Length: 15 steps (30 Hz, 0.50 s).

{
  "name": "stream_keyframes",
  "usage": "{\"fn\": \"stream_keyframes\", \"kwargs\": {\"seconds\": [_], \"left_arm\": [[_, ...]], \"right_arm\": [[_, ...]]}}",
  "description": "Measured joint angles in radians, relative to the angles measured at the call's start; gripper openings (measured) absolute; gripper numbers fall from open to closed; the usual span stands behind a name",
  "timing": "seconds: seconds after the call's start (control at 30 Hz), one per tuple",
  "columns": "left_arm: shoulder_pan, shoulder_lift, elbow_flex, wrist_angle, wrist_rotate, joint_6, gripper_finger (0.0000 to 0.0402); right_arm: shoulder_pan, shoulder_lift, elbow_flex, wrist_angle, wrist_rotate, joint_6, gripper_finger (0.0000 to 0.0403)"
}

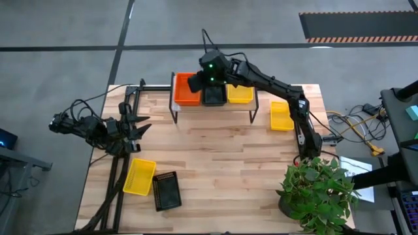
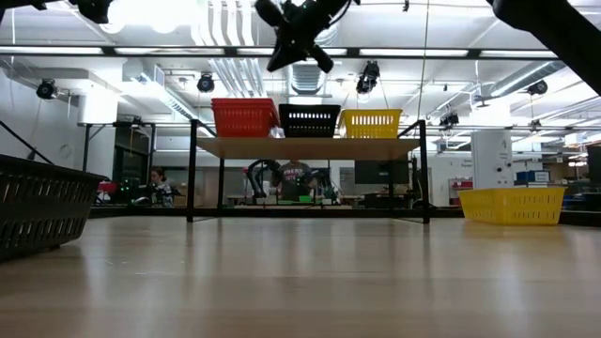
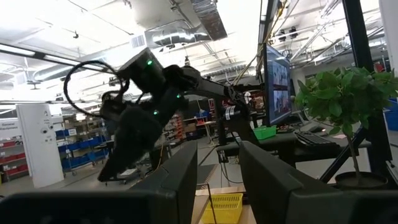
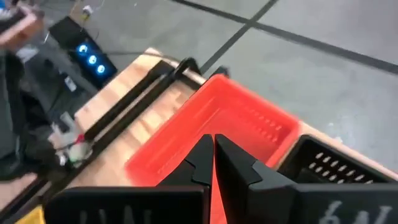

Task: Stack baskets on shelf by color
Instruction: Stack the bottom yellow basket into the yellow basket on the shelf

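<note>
While right end effector (image 4: 213, 158) hovers, black basket (image 4: 339, 163) is cropped.

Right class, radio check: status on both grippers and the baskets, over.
Right gripper shut, empty, above red basket on shelf. Left gripper open, waiting at table's left. Yellow basket beside shelf unstacked. Nothing blocking.

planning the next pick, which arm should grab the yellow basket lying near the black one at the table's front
Left. The left gripper waits on that side, closer to the yellow basket and black basket. The right gripper is over the shelf.
</note>
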Motion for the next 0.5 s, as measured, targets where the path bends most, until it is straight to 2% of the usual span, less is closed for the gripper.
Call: {"fn": "stream_keyframes", "kwargs": {"seconds": [0.13, 0.3, 0.5], "left_arm": [[0.000, 0.002, 0.000, -0.001, 0.000, 0.000, 0.0105], [0.000, 0.002, 0.000, -0.001, 0.000, 0.000, 0.0105], [0.000, 0.001, 0.000, -0.001, 0.000, 0.000, 0.0105]], "right_arm": [[0.056, 0.000, -0.002, -0.018, 0.016, -0.111, 0.0008], [0.215, -0.006, -0.013, -0.003, 0.167, -0.337, 0.0008], [0.415, -0.006, -0.183, 0.179, 0.183, -0.429, 0.0008]]}}
